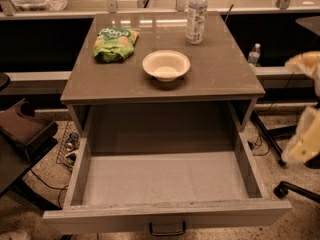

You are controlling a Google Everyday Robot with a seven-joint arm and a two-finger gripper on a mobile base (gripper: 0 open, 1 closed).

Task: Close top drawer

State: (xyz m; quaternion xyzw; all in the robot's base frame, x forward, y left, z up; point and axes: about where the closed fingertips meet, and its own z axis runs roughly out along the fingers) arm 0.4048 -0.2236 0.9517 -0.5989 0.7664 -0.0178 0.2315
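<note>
The top drawer is pulled far out of the grey cabinet toward the camera. Its deep grey box interior is empty. The small dark loop handle sits at the centre of the flat front panel, at the bottom edge of the view. My gripper is the blurred cream-coloured shape at the right edge, beside the drawer's right side and apart from it. It holds nothing that I can see.
On the cabinet top stand a white bowl, a green snack bag and a water bottle. A chair base and cables lie on the floor at right. A dark brown object is at left.
</note>
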